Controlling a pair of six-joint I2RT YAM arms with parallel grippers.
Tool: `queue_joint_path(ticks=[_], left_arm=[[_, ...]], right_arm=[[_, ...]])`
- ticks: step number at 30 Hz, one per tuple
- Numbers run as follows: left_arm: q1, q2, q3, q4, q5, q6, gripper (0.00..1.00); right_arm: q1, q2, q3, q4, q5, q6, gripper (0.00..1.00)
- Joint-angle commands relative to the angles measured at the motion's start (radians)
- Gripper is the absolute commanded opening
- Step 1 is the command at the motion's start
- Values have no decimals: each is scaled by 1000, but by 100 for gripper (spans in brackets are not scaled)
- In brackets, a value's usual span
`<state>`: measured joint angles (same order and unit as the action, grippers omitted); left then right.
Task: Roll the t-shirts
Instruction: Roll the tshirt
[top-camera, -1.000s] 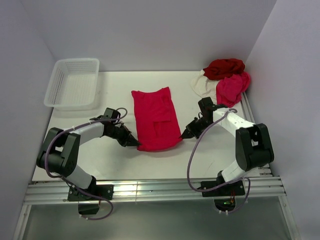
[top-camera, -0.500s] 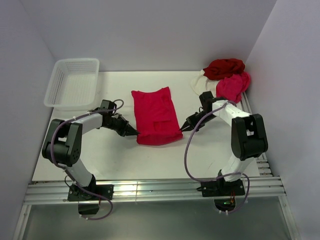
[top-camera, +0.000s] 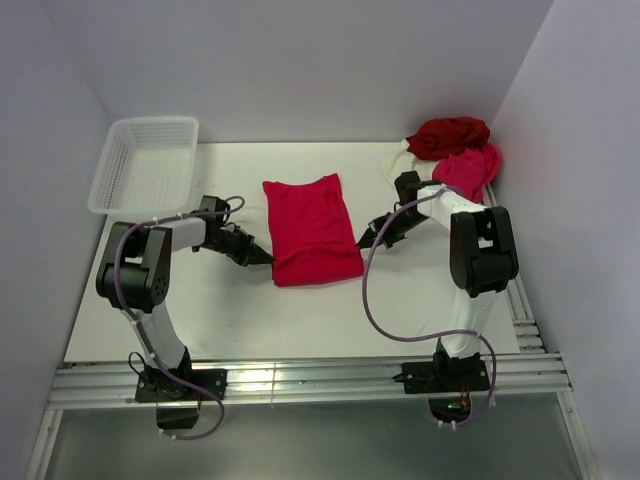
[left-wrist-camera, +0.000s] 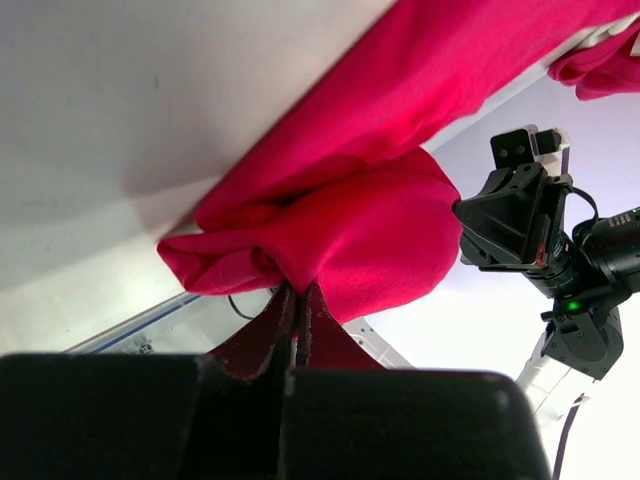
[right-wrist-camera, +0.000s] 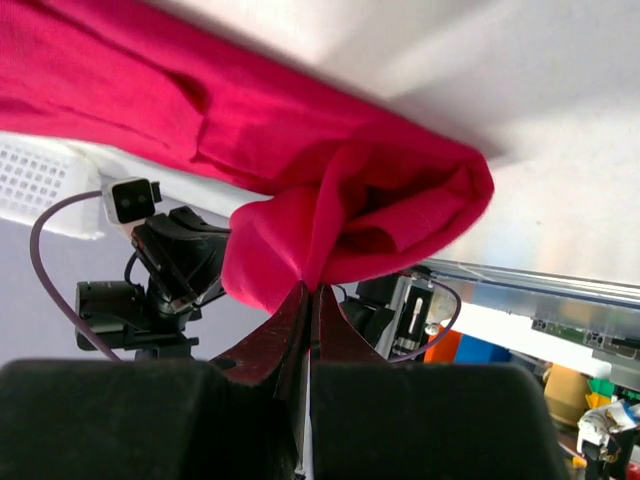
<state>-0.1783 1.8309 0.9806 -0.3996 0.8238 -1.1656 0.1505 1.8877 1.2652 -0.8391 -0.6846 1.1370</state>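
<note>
Both near corners of the crimson t-shirt (top-camera: 310, 215) have moved toward 12 o'clock within the last second. The left gripper (top-camera: 266, 259) has its jaws pressed together on the hem at the shirt's 7 o'clock corner, and the right gripper (top-camera: 364, 243) pinches the 5 o'clock corner likewise. The shirt lies at the centre of the table (top-camera: 200, 320), shorter than before with its near edge doubled over, so rolling is judged begun but far from complete; the heaped t-shirts (top-camera: 452, 152) at 1 o'clock await handling.

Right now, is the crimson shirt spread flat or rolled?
Partly rolled: the crimson shirt has its near edge turned over, pinched by the left gripper and right gripper; the rest lies flat.
</note>
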Motion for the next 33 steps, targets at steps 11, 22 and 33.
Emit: queue_joint_path(ticks=[11, 22, 33], left_arm=[[8, 106, 107, -19, -17, 63, 0], [10, 113, 184, -91, -43, 119, 12], [11, 25, 329, -186, -103, 171, 72]], right_arm=[[-15, 132, 121, 17, 17, 4, 0], [-17, 136, 220, 14, 45, -45, 41], [-31, 1, 231, 56, 106, -118, 56]])
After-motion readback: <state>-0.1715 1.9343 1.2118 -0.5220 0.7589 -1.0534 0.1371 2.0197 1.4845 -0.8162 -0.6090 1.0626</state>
